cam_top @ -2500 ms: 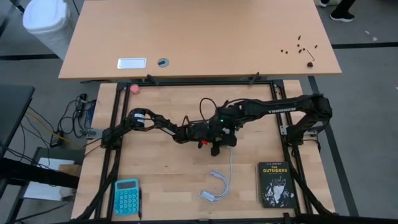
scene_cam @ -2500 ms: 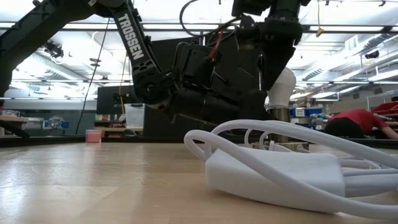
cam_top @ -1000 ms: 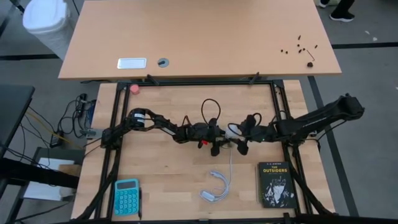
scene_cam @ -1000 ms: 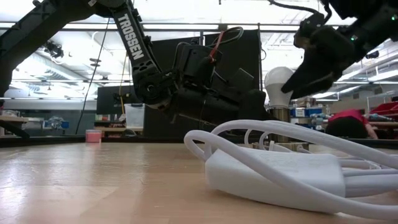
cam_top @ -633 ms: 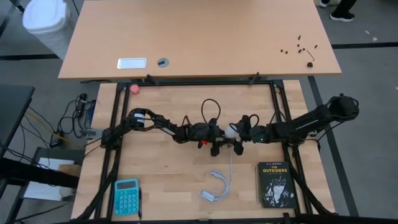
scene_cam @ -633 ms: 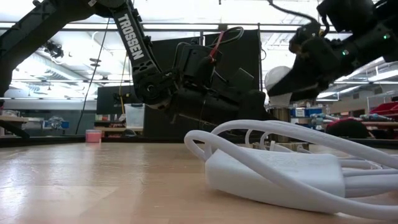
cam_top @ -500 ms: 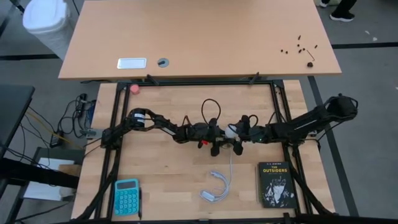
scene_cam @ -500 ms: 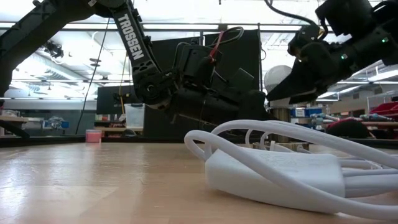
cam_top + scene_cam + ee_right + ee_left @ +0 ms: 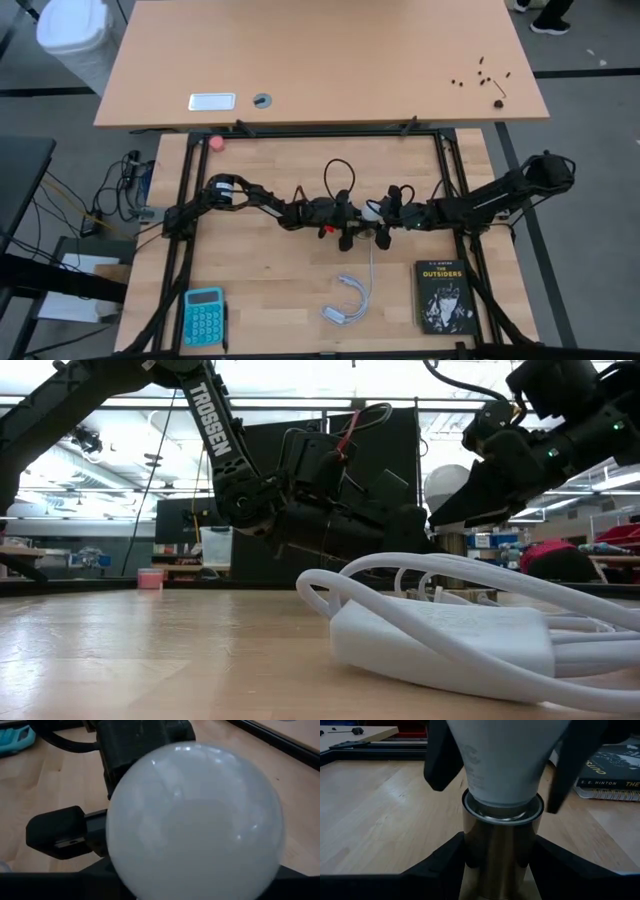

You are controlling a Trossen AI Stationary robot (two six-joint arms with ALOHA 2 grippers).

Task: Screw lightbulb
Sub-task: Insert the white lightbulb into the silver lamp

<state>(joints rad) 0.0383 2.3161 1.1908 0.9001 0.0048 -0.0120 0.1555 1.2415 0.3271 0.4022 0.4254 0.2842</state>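
The white lightbulb [image 9: 445, 482] stands upright at the table's middle [image 9: 372, 210]. Its narrow end sits in a metal socket [image 9: 502, 845]. My left gripper [image 9: 502, 870] reaches in from the table's left and is shut on that socket. My right gripper [image 9: 383, 222] comes from the table's right and is closing on the bulb. The frosted globe [image 9: 195, 820] fills the right wrist view, with my left gripper's dark body behind it. In the low view the white cord hides the socket's foot. My left gripper pinches the socket's round wall [image 9: 470, 855] between its two fingers, one on each side. The fingers come nearly level from the table's left. The socket stands upright between them. My right gripper has the bulb's tapering body [image 9: 470, 770] between its two fingers [image 9: 445, 760], just above the socket's rim. The fingers slant down from the table's right. The bulb stays upright with its base in the socket.
A coiled white cord with its adapter [image 9: 350, 300] lies near the front, close before the low camera [image 9: 440, 630]. A black book [image 9: 443, 297] lies front right, a blue calculator [image 9: 204, 315] front left. A black frame rail [image 9: 320, 133] borders the far side.
My right gripper has come down and toward the table's left, from beside and above the bulb onto it, and tipped up toward level. Its fingers now lie on either side of the bulb. The bulb, the socket and my left gripper have kept still.
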